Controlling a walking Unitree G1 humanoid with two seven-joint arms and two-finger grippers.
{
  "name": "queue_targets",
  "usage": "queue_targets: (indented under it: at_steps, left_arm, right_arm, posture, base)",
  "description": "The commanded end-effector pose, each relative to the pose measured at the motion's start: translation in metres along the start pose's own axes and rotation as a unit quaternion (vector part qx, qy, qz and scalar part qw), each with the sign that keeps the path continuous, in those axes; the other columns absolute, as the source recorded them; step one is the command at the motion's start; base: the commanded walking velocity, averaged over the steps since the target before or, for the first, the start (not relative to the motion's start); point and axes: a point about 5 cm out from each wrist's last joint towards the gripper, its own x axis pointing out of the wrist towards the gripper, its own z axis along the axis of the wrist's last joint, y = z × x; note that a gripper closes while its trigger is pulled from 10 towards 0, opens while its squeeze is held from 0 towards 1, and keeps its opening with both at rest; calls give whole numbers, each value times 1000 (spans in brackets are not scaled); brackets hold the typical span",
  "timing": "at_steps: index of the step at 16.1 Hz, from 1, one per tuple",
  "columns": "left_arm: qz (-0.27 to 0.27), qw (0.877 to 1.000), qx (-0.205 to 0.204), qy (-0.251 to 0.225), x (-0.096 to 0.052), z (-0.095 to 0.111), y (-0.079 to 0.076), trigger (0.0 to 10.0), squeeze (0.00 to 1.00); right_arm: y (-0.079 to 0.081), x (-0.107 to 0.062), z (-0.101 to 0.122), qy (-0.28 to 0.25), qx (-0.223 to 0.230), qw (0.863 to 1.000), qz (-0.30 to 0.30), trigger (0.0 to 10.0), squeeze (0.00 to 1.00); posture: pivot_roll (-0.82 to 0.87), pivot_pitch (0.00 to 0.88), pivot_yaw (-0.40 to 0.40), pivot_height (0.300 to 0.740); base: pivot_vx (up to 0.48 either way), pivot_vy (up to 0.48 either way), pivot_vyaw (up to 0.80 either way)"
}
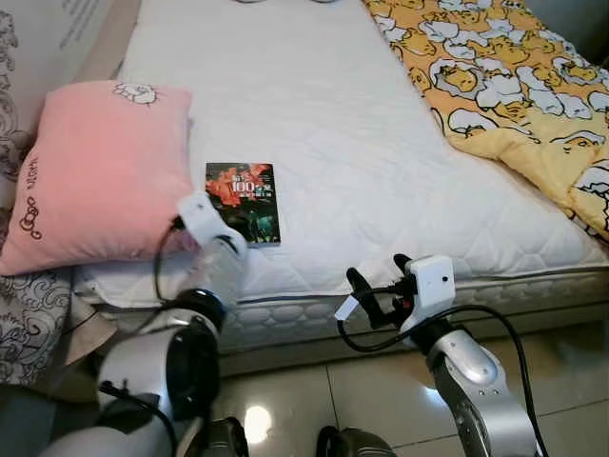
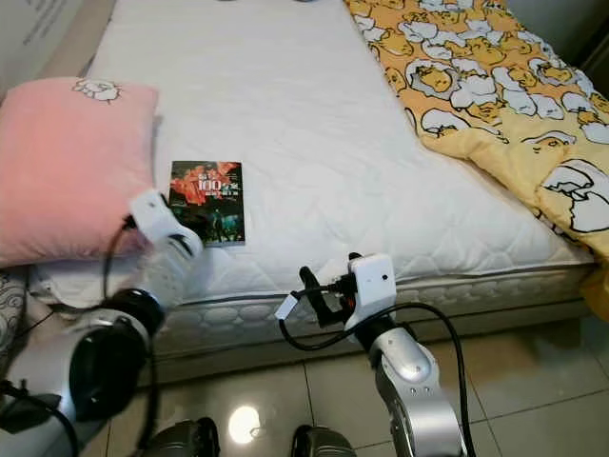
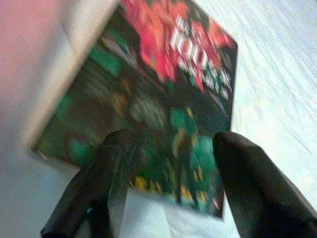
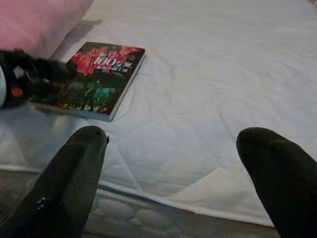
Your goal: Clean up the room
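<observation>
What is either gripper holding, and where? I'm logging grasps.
Nothing. The left gripper hovers open over the book near its front edge; the right gripper hangs open before the mattress.

A dark book point(image 1: 243, 202) with a red-orange cover lies flat. It sits near the bed's point(image 1: 381, 152) edge, beside the pink pillow point(image 1: 95, 171)

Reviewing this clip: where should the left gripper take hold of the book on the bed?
Probably the book's near short edge, approached from the foot of the mattress. It lies flat, the pillow crowds its far-left side, and the open left gripper already faces that edge.
</observation>
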Motion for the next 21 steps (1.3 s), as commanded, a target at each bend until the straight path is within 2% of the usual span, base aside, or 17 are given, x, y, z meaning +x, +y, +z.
queue_targets:
  at_steps: [1,2,4,5,6,7,8,9,10,11,12,14,15,16,17,18,21]
  left_arm:
    - [-6,1000,4,3,-1,-7,-4,10000,1000]
    - [-13,1000,7,2,-2,-7,-7,10000,1000]
    - [-58,995,61,-44,-2,9,-24,10000,1000]
    - [-80,989,98,-80,-4,20,-32,10000,0]
    - [-93,981,127,-112,-6,28,-35,10000,0]
    - [-111,956,193,-188,-19,42,-37,10000,0]
    - [-111,948,208,-212,-25,47,-35,10000,0]
    - [-89,931,235,-265,-42,61,-15,10000,0]
    - [-60,923,254,-282,-49,69,3,10000,0]
    - [-47,920,265,-286,-52,71,11,10000,0]
    - [-33,906,303,-294,-58,73,29,10000,0]
    - [-3,891,362,-274,-67,66,57,10000,0]
    - [-1,876,401,-268,-73,62,62,10000,0]
    - [-13,874,404,-269,-83,55,62,10000,1000]
    - [-25,890,384,-246,-89,44,63,10000,1000]
    - [-29,898,375,-227,-91,34,60,10000,1000]
    - [-28,904,372,-211,-92,22,56,10000,1000]
  right_arm:
    - [-3,0,-3,3,1,1000,-8,10000,0]
    - [-3,1,-2,3,1,1000,-9,10000,0]
    - [-4,9,0,-9,4,1000,-10,10000,0]
    - [-5,14,2,-16,8,1000,-13,10000,0]
    - [-6,19,3,-21,11,1000,-18,10000,0]
    - [-12,27,10,-44,13,998,-38,10000,0]
    - [-15,29,13,-53,14,997,-48,10000,0]
    - [-25,34,18,-69,12,995,-73,10000,0]
    - [-29,36,19,-73,8,994,-80,10000,0]
    - [-30,37,18,-74,6,994,-83,10000,0]
    - [-34,38,18,-84,-8,992,-90,10000,0]
    - [-40,36,15,-91,-55,988,-109,10000,0]
    - [-45,35,9,-80,-45,988,-123,10000,0]
    - [-52,27,4,-92,-14,985,-144,10000,1000]
    - [-55,21,0,-98,12,982,-159,10000,1000]
    - [-55,18,-4,-93,12,982,-166,10000,1000]
    - [-55,19,-4,-102,25,981,-166,10000,1000]
  posture:
    - [-152,107,-81,740]
    - [-150,105,-80,740]
    - [-107,74,-69,740]
    - [-93,63,-66,740]
    - [-69,42,-60,740]
    - [-49,22,-53,740]
    - [-35,6,-49,740]
    - [-8,0,-44,740]
    - [4,0,-39,740]
    - [8,0,-39,740]
    - [29,0,-39,740]
    - [39,0,-40,740]
    - [43,0,-41,740]
    - [50,0,-44,740]
    - [47,0,-47,740]
    - [43,0,-48,740]
    - [30,0,-55,740]
  base:
    - [0,0,0]
    - [0,0,0]
    - [0,0,0]
    - [0,0,0]
    - [0,0,0]
    - [0,0,0]
    - [0,0,0]
    - [0,0,0]
    - [0,0,0]
    - [0,0,0]
    - [0,0,0]
    - [0,0,0]
    - [0,0,0]
    - [0,0,0]
    - [0,0,0]
    - [0,0,0]
    - [0,0,0]
